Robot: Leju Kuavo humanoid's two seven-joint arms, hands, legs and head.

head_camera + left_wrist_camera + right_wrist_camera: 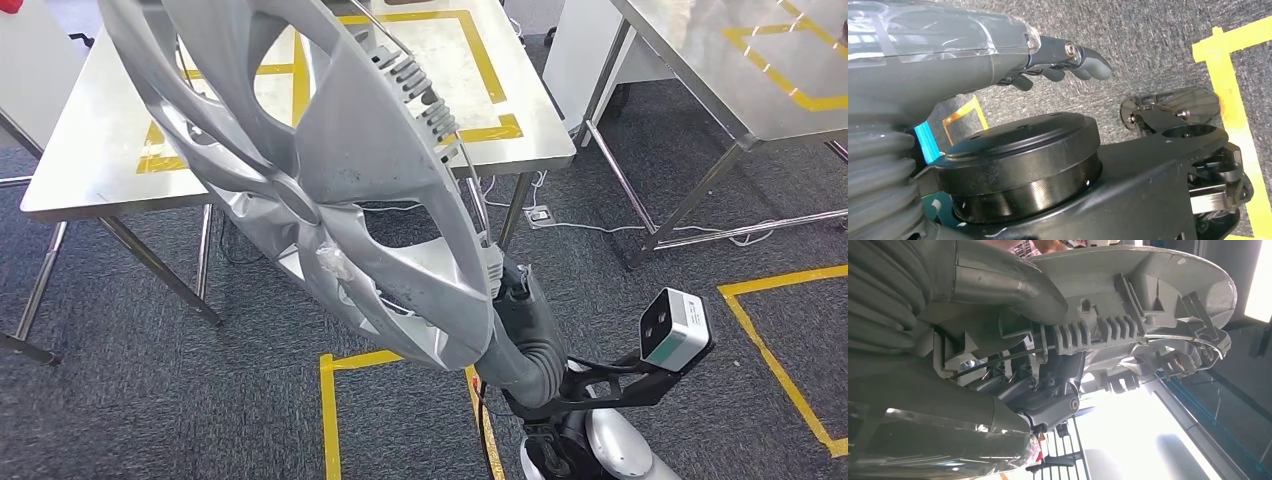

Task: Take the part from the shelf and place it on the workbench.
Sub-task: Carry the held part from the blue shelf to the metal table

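**Part in my right hand, bench not yet reached**

From my head view, the part (330, 170), a large silver wheel cover, stands up on edge in front of me, tilted, above the carpet and overlapping the near edge of the bench (90, 170). My right hand (508, 290) holds it at its lower right rim. The part is off the shelf, so I judge the first half done. The placing is left: the part is in the air, not lying on the steel top with its yellow tape. A second steel table (720, 70) stands far right. The part covers much of the bench, so I cannot see where it would land.

At my left wrist, my left hand (1068, 62) hangs over the carpet (1158, 30) beside a yellow tape line (1233, 100). Its fingers (1093, 62) are curled in close together and hold nothing.

At my right wrist, the fingers (1058, 390) close around the ribbed inner rim of the part (1128, 280), with a thin wire ring running across them. How firmly they grip I cannot tell, since the rim's clips hide the fingertips. The background is washed out by glare.
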